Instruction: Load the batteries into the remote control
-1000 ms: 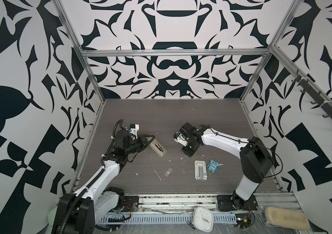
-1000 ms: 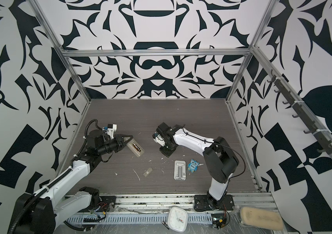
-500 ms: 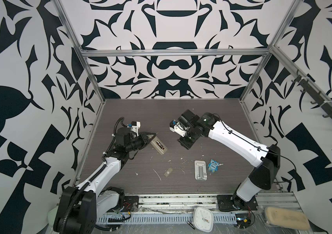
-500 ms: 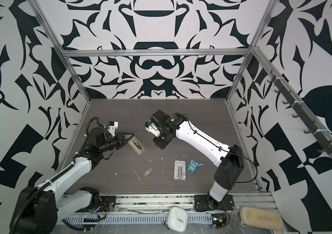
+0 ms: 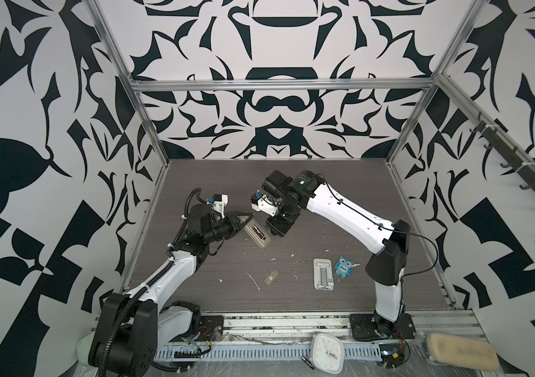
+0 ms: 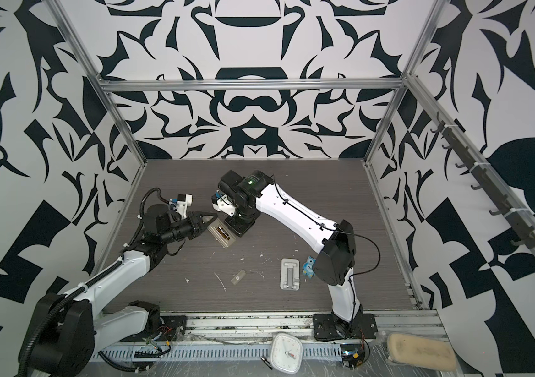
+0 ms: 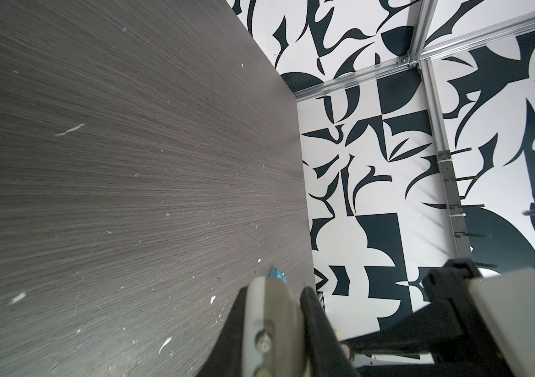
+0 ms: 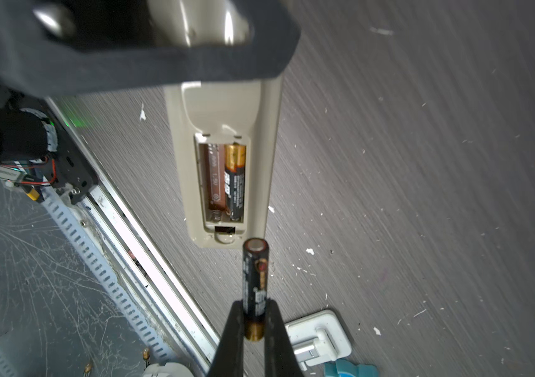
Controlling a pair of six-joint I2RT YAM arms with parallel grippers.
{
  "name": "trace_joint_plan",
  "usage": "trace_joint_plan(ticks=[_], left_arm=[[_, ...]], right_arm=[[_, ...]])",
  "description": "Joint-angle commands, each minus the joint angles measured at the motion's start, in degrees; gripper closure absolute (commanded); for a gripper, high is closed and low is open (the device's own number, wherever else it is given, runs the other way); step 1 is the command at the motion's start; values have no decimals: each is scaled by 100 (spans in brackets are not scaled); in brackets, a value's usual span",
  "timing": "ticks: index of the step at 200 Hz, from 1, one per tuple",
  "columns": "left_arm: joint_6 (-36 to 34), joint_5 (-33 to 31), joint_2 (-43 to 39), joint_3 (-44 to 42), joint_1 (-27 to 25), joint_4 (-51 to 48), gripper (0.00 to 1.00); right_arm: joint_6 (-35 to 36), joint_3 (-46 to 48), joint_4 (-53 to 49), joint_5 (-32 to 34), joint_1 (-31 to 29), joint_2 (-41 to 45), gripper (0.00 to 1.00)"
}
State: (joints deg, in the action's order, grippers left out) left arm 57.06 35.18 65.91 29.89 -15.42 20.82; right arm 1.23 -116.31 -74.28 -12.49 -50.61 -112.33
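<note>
Remote control, a slim beige-grey plastic handset turned back-up, sits left of centre over the dark wood-grain table in both top views, one end pinched by the left gripper. The right gripper hangs just beside the other end, its black body hiding what it carries. Well apart, toward the front edge, lie a small flat grey-beige rectangular cover, a silvery-white slotted stand and, just beside that, a little blue owl figure. A square white clock rests on the front rail, off the table.

From the left wrist, dark fingers close around a pale rounded edge, with bare tabletop beyond.

From the right wrist, the right gripper pinches the brass-coloured end of a thin black-and-gold battery, whose tip reaches the handset's free end; whether they touch cannot be told. In the recessed bay a second battery fills one slot, beside a brown slot showing a spring. The left gripper's blurred dark bulk covers the handset's far end.
</note>
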Motion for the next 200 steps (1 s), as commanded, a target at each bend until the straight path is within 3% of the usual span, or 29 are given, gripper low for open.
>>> trace_joint_plan(ticks=[1,77,200], left_arm=[[40,40,127,289,-91,406,100],[520,-209,897,368,-448,1549,100],[552,-258,779,311,-619,1501,100]], right_arm=[[-72,-141,-216,-160,-39,150,100],[-80,46,-227,-175,0,159,100],[-186,114,-161,68,174,181,100]])
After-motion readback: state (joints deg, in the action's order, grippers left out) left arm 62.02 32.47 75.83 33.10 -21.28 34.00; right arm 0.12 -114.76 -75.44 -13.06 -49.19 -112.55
